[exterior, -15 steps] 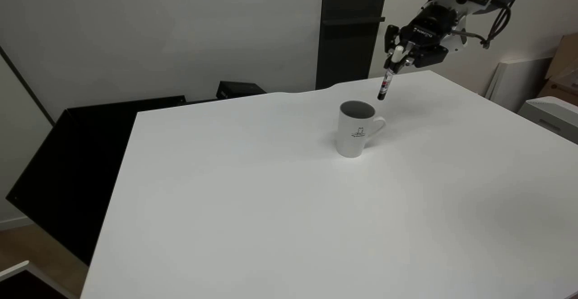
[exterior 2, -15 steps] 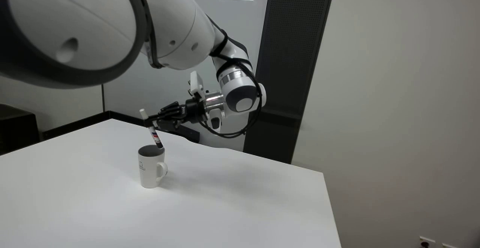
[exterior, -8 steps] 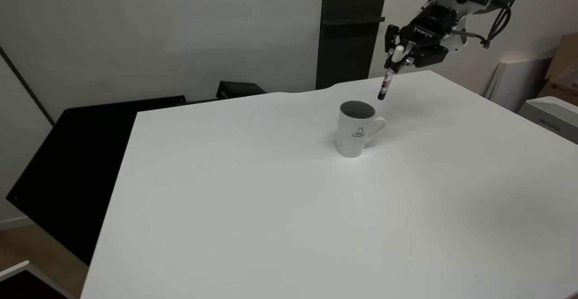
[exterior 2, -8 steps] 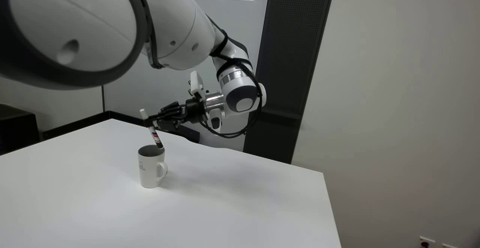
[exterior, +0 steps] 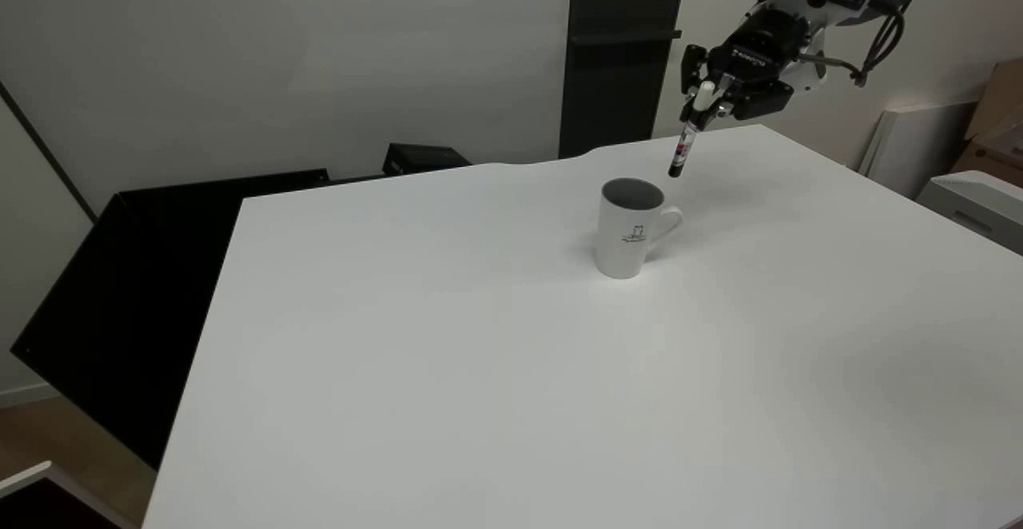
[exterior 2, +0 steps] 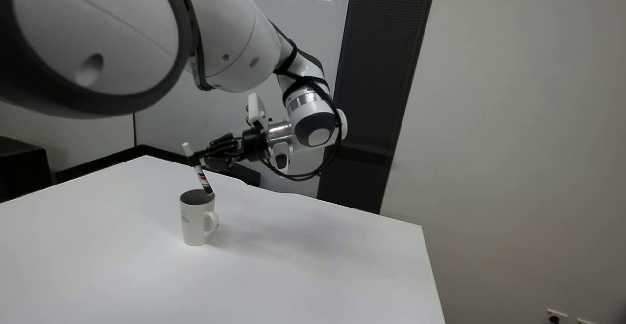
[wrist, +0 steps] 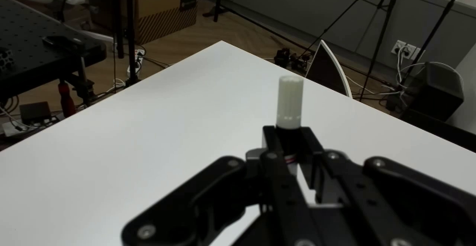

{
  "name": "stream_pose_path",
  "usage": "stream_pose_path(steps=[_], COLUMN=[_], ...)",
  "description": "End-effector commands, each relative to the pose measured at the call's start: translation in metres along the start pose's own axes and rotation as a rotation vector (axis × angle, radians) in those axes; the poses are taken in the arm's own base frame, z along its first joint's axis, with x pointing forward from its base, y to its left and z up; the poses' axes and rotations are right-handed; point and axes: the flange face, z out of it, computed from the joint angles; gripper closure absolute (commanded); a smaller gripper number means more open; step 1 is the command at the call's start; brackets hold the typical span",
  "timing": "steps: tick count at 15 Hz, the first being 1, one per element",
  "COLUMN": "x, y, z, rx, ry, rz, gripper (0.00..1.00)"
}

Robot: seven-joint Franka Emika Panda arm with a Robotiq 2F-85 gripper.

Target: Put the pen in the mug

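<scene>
Clasping the pen (wrist: 289,103), jaws partly hide it.

Open tabletop (exterior: 400,353), as I saw it, surrounded the upright mug (exterior: 622,230), the obstacle standing nearest the hand (wrist: 289,142).

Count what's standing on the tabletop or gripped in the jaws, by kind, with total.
Mugs: 1 (white mug, upright on the tabletop)
Pens: 1 (pen, tilted, gripped in the jaws, not in the mug)
Total: 2
</scene>
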Motion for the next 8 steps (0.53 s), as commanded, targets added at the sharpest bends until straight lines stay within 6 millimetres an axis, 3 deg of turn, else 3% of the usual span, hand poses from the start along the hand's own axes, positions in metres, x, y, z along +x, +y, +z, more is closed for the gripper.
stream_pose_path(steps=[1,2,8], x=[0.0,0.0,0.004], y=[0.0,0.0,-0.009], z=[-0.001,-0.001,0.018], rx=[-0.001,-0.001,-0.012], ry=[0.0,0.0,-0.003], rz=[0.0,0.0,-0.018], gripper=[0.72,0.93,0.93])
